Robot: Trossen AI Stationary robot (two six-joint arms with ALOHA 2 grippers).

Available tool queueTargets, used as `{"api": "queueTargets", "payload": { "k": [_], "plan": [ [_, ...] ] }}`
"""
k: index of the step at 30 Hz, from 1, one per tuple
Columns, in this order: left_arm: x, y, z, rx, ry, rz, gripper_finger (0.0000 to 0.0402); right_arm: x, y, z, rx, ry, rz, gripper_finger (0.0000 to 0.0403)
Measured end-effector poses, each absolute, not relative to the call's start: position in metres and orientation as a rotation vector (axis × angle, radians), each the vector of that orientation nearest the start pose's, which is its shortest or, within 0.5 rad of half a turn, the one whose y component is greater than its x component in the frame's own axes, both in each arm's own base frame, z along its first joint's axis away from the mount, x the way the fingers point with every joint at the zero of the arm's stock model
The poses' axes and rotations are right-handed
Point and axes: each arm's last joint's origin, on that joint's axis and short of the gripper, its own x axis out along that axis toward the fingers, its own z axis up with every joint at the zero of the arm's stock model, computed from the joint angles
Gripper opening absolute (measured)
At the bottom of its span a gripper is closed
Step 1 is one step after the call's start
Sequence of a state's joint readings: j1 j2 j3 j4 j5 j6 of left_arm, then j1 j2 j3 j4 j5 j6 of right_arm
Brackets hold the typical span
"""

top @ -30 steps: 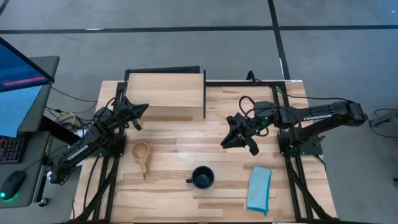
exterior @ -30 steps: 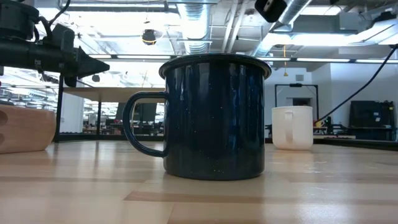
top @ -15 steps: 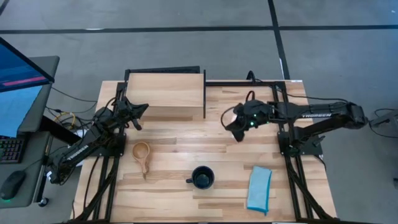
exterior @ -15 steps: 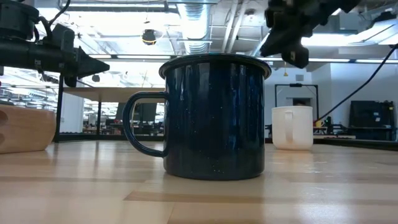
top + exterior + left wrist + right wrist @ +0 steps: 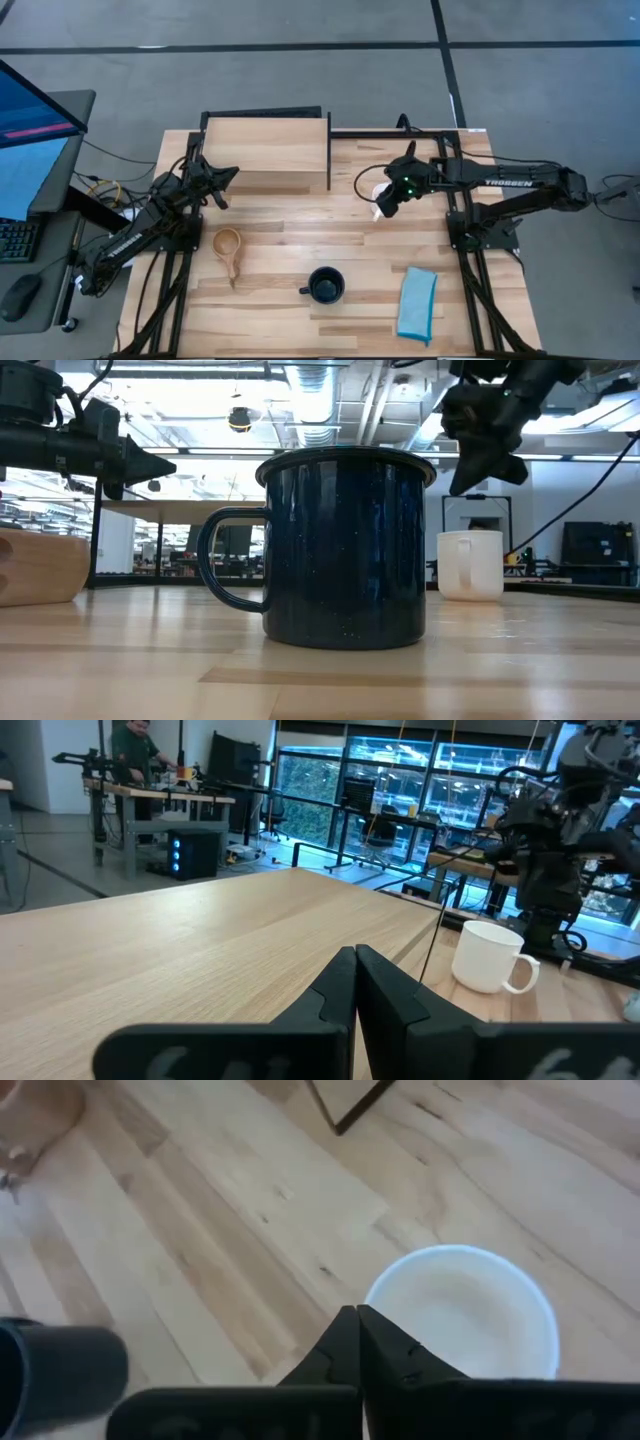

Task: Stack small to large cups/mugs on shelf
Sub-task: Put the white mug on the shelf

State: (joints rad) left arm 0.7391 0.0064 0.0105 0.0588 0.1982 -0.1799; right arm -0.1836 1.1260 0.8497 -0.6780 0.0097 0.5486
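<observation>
White "TROSSEN" lettering marks my right arm [image 5: 510, 183]; both grippers clenched empty above the plank tabletop [image 5: 270, 240], right gripper [image 5: 357, 1342] over the white mug [image 5: 462, 1312].

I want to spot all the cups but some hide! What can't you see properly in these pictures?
- White mug: in the high view the right end effector covers most of it.
- Wooden cup: the low view's edge cuts it off; its handle is out of sight.
- Shelf: missing from the low view; the dark navy mug fills the middle.
- Dark navy mug: blurred and cut off in the right wrist view.
</observation>
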Motion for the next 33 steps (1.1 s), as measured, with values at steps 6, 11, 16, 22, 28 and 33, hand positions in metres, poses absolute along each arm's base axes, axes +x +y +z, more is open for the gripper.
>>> {"api": "queueTargets", "payload": {
  "k": [6, 11, 16, 22, 28, 33],
  "plan": [
    [0.075, 0.061, 0.172, -0.146, -0.106, 0.534, 0.0, 0.208, -0.047, 0.259, 0.591, 0.9, -0.402, 0.003],
    [0.075, 0.061, 0.172, -0.147, -0.105, 0.534, 0.0, 0.201, -0.054, 0.265, 0.577, 0.96, -0.43, 0.0073],
    [0.075, 0.061, 0.172, -0.147, -0.105, 0.534, 0.0, 0.198, -0.063, 0.271, 0.56, 0.953, -0.445, 0.0125],
    [0.075, 0.061, 0.172, -0.146, -0.106, 0.534, 0.0, 0.199, -0.066, 0.278, 0.513, 0.934, -0.422, 0.0161],
    [0.075, 0.061, 0.172, -0.147, -0.105, 0.534, 0.0, 0.201, -0.069, 0.278, 0.448, 0.927, -0.397, 0.0173],
    [0.075, 0.061, 0.172, -0.147, -0.105, 0.534, 0.0, 0.202, -0.069, 0.277, 0.446, 0.929, -0.395, 0.0171]
  ]
}}
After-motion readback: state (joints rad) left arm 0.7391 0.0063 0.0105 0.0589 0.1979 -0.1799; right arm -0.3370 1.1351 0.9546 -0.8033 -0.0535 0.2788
